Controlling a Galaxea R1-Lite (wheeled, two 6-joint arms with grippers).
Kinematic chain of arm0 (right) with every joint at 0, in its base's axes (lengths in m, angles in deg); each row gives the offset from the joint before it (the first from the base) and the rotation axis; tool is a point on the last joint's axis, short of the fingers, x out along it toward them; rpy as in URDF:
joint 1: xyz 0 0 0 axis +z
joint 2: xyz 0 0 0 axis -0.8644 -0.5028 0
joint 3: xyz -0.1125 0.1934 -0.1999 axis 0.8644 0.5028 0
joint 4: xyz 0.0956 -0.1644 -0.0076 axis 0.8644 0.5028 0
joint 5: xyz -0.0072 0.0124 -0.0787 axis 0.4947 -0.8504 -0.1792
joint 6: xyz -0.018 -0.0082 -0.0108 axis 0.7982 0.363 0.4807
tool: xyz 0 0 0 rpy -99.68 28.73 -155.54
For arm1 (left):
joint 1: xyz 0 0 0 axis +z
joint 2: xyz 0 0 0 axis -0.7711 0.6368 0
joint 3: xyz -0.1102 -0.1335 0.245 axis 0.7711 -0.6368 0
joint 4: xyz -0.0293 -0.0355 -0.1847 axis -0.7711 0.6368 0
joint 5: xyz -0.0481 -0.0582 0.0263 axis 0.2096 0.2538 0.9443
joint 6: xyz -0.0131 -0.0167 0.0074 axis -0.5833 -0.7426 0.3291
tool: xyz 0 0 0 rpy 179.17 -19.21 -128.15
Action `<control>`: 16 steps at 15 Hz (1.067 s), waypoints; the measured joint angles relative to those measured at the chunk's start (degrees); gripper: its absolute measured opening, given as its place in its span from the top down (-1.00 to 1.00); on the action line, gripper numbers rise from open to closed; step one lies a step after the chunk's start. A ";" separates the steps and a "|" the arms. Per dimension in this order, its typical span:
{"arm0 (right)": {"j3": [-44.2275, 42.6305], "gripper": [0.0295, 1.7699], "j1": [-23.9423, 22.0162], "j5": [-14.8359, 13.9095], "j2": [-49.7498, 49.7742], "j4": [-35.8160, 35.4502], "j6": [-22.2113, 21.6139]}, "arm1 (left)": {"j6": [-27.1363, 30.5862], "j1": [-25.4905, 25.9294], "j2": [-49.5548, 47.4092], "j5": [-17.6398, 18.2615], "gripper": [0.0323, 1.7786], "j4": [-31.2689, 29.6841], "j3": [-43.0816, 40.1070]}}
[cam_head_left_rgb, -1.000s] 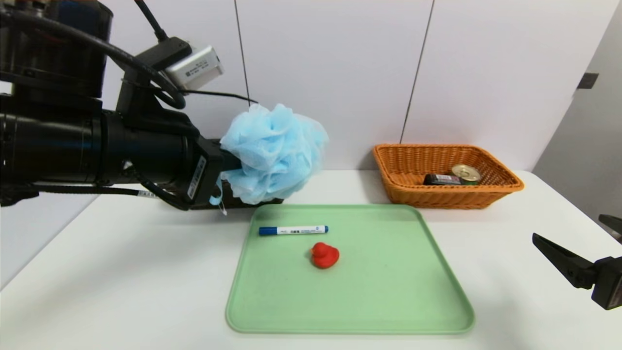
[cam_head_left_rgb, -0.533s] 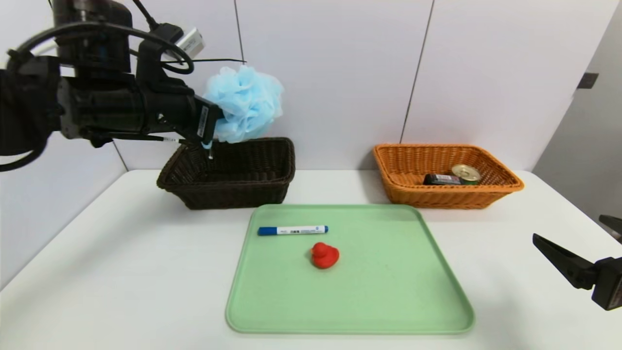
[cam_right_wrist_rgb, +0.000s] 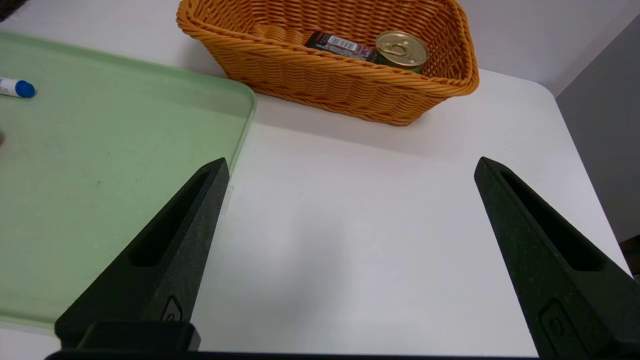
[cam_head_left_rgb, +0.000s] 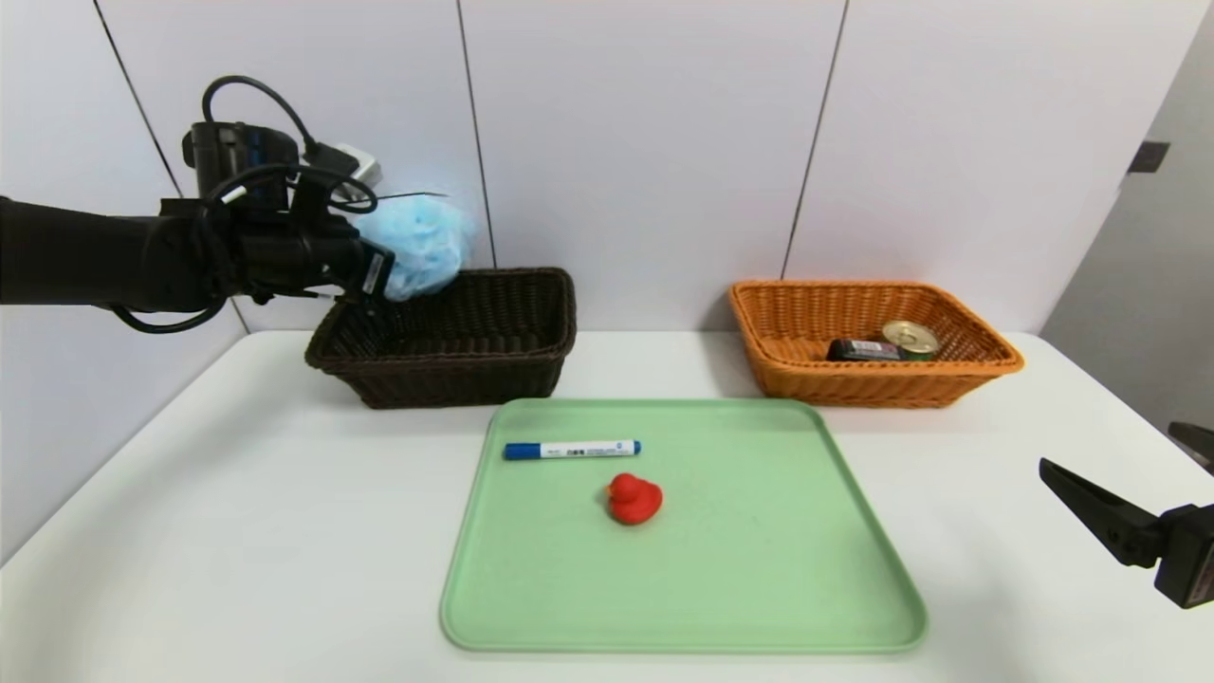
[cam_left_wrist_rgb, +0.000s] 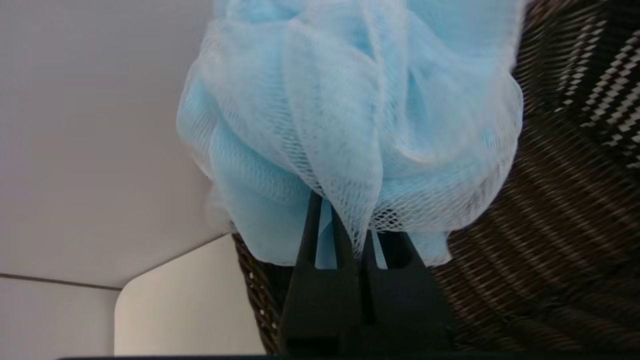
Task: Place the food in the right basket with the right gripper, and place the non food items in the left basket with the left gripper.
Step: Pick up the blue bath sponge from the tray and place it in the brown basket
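While pinching the blue loofah [cam_head_left_rgb: 417,247], the left gripper [cam_head_left_rgb: 379,275] reaches level over the dark basket [cam_head_left_rgb: 455,365].

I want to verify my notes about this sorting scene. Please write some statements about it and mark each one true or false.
1. The left gripper holds the light blue mesh bath sponge over the dark brown wicker basket. True.
2. The blue marker pen lies in the orange wicker basket. False: it lies on the green plastic tray.
3. The right gripper is open. True.
4. The red rubber duck sits on the white table. False: on the tray.
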 joint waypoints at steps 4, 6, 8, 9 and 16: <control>-0.17 -0.91 0.00 0.00 -0.88 -0.10 -0.05 | 2.56 1.89 3.49 -1.05 0.94 -0.35 0.09; -0.28 -0.91 0.00 -0.01 -1.43 -0.13 -0.11 | 2.93 2.08 3.96 -1.88 0.94 -0.35 -0.30; -0.28 -0.91 0.00 0.00 -1.96 -0.33 -0.11 | 3.39 2.11 4.02 -1.93 0.94 -0.38 -0.40; -0.28 -0.91 0.00 0.13 -2.32 -0.60 -0.11 | 3.41 2.11 3.99 -2.15 0.94 -0.24 -0.40; -0.39 -0.91 0.00 0.44 -3.94 -0.77 0.00 | 3.08 2.01 3.27 -4.85 0.17 -2.30 -0.29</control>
